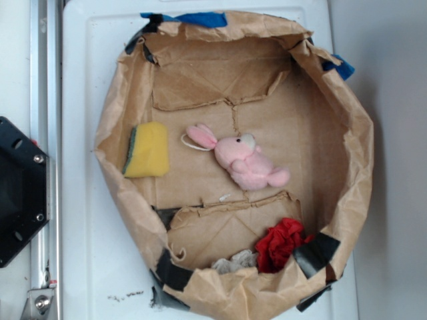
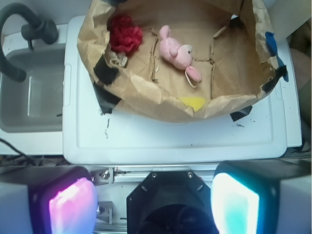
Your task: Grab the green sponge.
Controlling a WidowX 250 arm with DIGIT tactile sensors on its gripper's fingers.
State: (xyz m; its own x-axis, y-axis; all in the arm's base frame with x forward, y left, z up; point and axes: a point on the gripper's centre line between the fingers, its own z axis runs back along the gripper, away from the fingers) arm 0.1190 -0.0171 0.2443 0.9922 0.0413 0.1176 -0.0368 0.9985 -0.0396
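The green sponge (image 1: 147,150) is a yellow foam block with a dark green layer on its left side. It lies against the left wall of the brown paper bin (image 1: 347,193). In the wrist view only a yellow corner of the sponge (image 2: 194,103) shows behind the near paper wall. My gripper (image 2: 153,204) is open and empty, well back from the bin, above the black robot base. Its two fingers glow pink (image 2: 70,204) and teal (image 2: 234,202). The gripper does not show in the exterior view.
A pink plush rabbit (image 1: 243,160) lies in the bin's middle. A red cloth wad (image 1: 280,243) and a grey scrap (image 1: 233,262) lie at the bin's near wall. The bin stands on a white surface (image 2: 170,141). A grey sink (image 2: 29,92) with a black faucet (image 2: 22,29) is at left.
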